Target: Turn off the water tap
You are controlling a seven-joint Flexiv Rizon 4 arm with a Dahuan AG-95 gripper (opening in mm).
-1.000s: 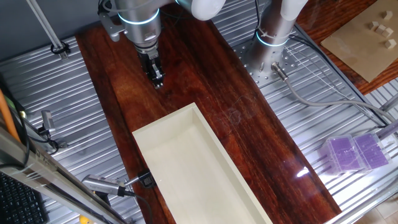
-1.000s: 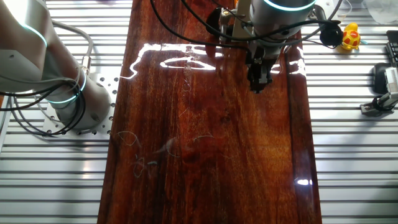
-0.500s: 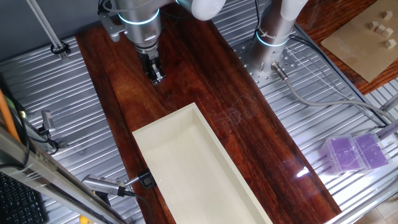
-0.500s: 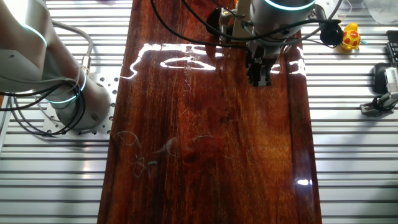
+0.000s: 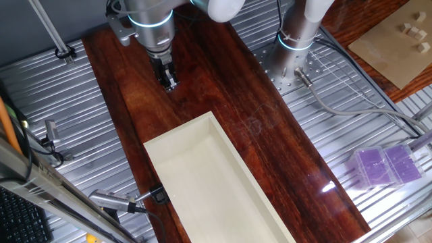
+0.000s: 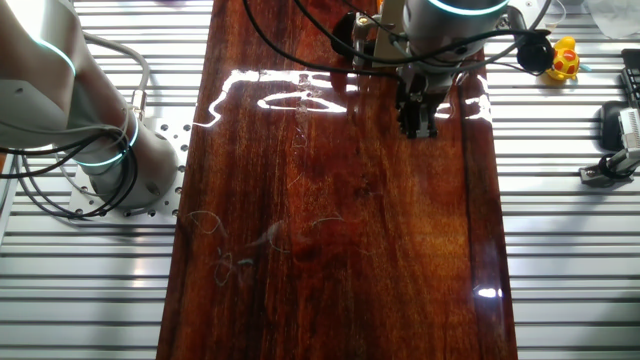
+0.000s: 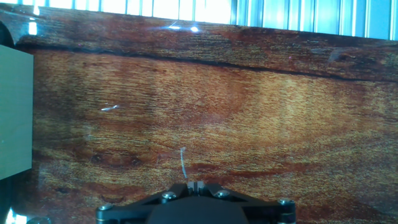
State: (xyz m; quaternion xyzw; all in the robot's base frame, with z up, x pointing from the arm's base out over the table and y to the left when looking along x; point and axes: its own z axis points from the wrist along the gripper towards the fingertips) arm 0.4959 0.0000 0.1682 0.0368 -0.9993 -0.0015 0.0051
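Note:
No water tap shows clearly in any view. My gripper [image 5: 170,84] hangs from the arm over the far end of the dark wooden board [image 5: 270,142], just beyond the far end of a long white box [image 5: 177,139]. It also shows in the other fixed view [image 6: 418,128]. In the hand view the fingertips [image 7: 192,185] are pressed together with nothing between them, above bare wood. A black clamp [image 5: 158,196] with a metal handle [image 5: 111,201] sits at the box's left side; I cannot tell what it grips.
The white box's end shows at the left edge of the hand view [image 7: 12,112]. A second robot base [image 5: 297,34] stands at the back right. A purple case [image 5: 386,165] lies on the ribbed metal table [image 5: 337,121]. Cables run beside it.
The gripper has closed but stayed where it was. Nothing else has moved.

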